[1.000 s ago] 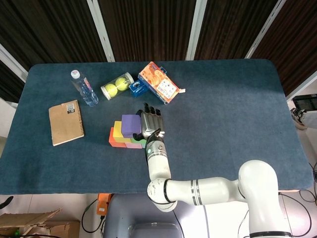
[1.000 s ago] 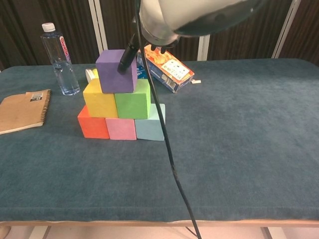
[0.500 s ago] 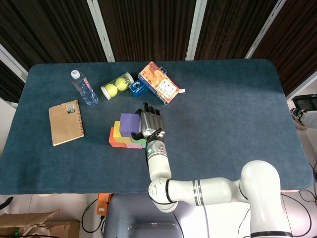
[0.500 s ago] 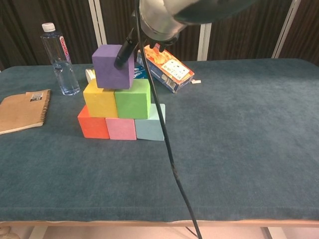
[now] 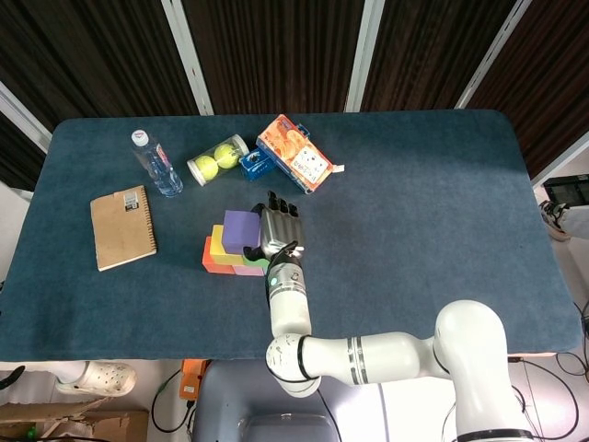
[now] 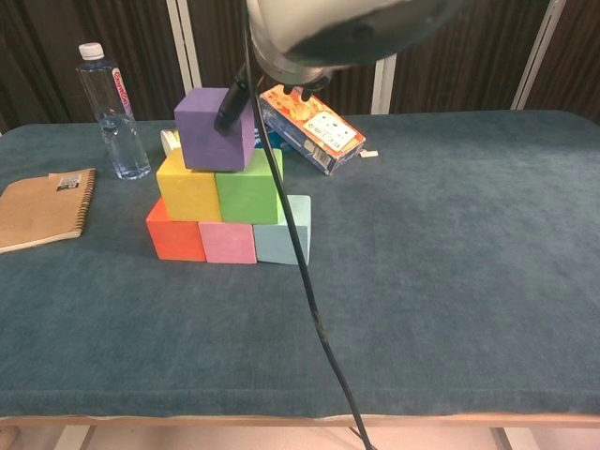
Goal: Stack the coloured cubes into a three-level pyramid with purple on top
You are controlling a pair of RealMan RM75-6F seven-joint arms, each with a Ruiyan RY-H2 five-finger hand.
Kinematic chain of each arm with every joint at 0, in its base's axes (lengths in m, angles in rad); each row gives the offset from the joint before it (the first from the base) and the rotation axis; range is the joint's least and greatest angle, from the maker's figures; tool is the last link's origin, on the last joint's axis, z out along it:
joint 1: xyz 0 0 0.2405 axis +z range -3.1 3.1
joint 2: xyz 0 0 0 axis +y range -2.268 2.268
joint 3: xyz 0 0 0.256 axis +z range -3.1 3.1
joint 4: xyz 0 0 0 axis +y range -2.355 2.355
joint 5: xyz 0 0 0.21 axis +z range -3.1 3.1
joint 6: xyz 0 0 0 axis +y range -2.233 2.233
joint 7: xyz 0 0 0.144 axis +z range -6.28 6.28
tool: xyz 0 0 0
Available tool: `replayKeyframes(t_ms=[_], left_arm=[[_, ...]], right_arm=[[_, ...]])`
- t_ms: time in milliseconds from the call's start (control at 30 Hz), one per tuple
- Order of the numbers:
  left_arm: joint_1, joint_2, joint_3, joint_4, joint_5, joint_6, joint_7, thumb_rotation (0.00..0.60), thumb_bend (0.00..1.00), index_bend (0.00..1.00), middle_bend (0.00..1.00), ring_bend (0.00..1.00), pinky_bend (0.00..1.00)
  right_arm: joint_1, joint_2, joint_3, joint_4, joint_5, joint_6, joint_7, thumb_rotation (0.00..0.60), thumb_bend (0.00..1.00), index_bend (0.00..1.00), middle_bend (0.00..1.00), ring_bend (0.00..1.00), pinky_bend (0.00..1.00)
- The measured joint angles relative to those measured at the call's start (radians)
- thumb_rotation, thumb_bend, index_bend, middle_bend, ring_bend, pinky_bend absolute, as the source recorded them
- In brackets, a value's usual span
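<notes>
Tabletop (image 5: 442, 203) in dark blue cloth carries everything. Largest on it is the right arm (image 5: 368, 354), white and curved, reaching in from the near edge toward the pyramid; of the left hand only a dark fingertip shows, at the head view's left edge. Next in size is the pyramid of cubes: along the bottom row sit the orange cube (image 6: 174, 231), the pink cube (image 6: 227, 243) and the light blue cube (image 6: 283, 234), touching side by side. On them rest the yellow cube (image 6: 189, 187) and the green cube (image 6: 249, 187), also touching. On top sits the purple cube (image 6: 212, 129), slightly tilted and set toward the yellow side, spanning the seam between yellow and green.

The right hand (image 5: 279, 228) is at the purple cube's right side, a dark finger lying against its upper right face in the chest view; whether it grasps the cube or merely touches it I cannot tell.

Behind the pyramid lies the orange carton (image 5: 294, 166), and just beside it a small blue box (image 5: 256, 164). A clear tube of tennis balls (image 5: 217, 159) lies left of that. The brown notebook (image 5: 122, 226) lies flat toward the left edge, and the water bottle (image 6: 112, 110) stands upright behind it.
</notes>
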Motion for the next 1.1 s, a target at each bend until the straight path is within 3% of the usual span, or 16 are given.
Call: replayKeyframes(t_ms=[367,767,1100], left_arm=[[0.002,0.0,0.0,0.002,-0.001,0.001,-0.001,0.542,0.02,0.14,0.06,0.0,0.07],[0.001,0.001,-0.001,0.002,-0.001,-0.001,0.0,0.542,0.02,0.14,0.06,0.0,0.07],[0.005,0.002,-0.003,0.001,-0.003,0.004,-0.005,0.542,0.02,0.14,0.06,0.0,0.07]], right_arm=[[-0.003,-0.01,0.008,0.012,0.001,-0.006,-0.023,0.593,0.24,0.43,0.0,0.0,0.0],[-0.01,-0.014,0.01,0.015,0.009,-0.036,-0.046,0.591,0.24,0.12,0.0,0.0,0.0],[-0.027,0.008,0.018,-0.023,0.019,-0.057,-0.056,0.592,0.24,0.0,0.0,0.0,0.0]])
